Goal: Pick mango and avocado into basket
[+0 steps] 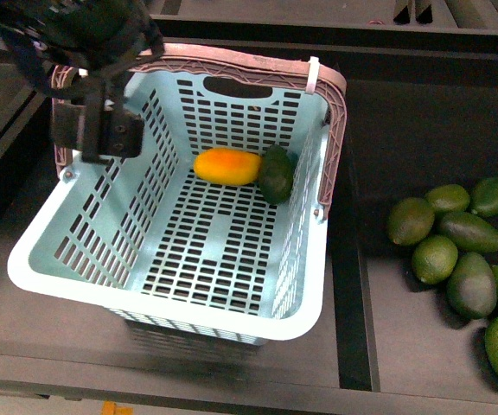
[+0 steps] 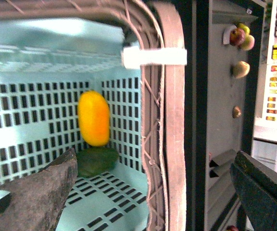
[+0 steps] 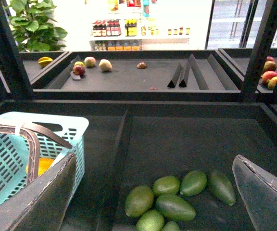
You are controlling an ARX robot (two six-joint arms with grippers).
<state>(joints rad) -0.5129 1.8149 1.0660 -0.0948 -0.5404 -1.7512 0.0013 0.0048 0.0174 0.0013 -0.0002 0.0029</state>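
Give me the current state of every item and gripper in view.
mango: lying on the basket floor, touching the avocado
avocado: in the basket, by its wall
basket: upright, handle folded back
loose avocados: piled outside the basket
left gripper: open, empty
right gripper: open, empty

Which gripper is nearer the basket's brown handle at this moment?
Left. The left gripper hangs over the basket's far left corner, right by the handle. The right gripper is off to the side, above the loose avocados.
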